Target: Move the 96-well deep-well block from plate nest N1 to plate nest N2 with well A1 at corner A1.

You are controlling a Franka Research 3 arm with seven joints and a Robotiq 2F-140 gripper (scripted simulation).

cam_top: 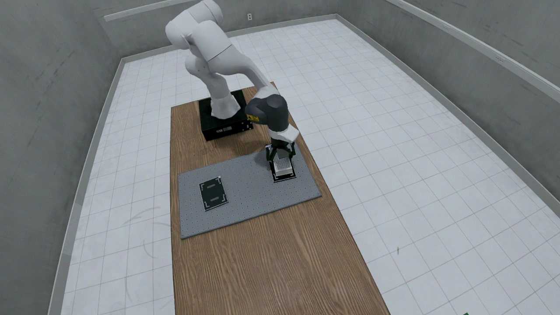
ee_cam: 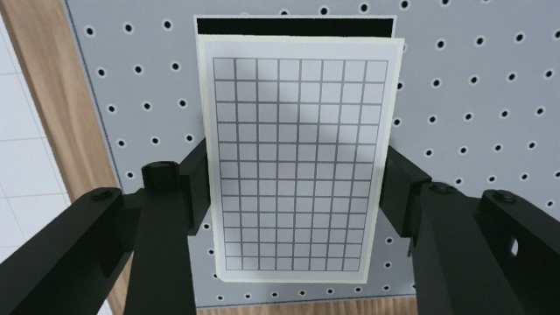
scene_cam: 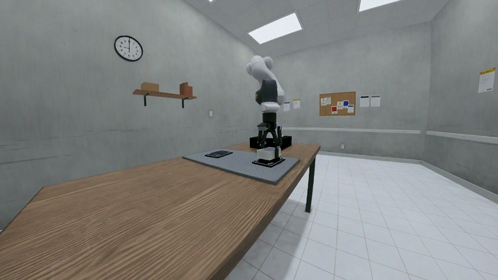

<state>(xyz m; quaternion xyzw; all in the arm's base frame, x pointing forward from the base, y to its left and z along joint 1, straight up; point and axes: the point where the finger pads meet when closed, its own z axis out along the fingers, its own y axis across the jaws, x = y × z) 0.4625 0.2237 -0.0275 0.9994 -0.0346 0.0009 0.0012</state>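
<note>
The white 96-well deep-well block is between my gripper's two black finger pads, which press on its long sides. The gripper is shut on the block. In the exterior view the block hangs a little above the black nest N1. In the wrist view only a strip of nest N1 shows past the block's far edge. The block's cut-off corner is at the lower left of the wrist view. Nest N2 is a black plate with white corner locators, empty, at the other end of the grey perforated baseplate.
The baseplate lies across a long wooden table. The arm's black base box stands at the table's far end. The table's side edge runs close beside nest N1.
</note>
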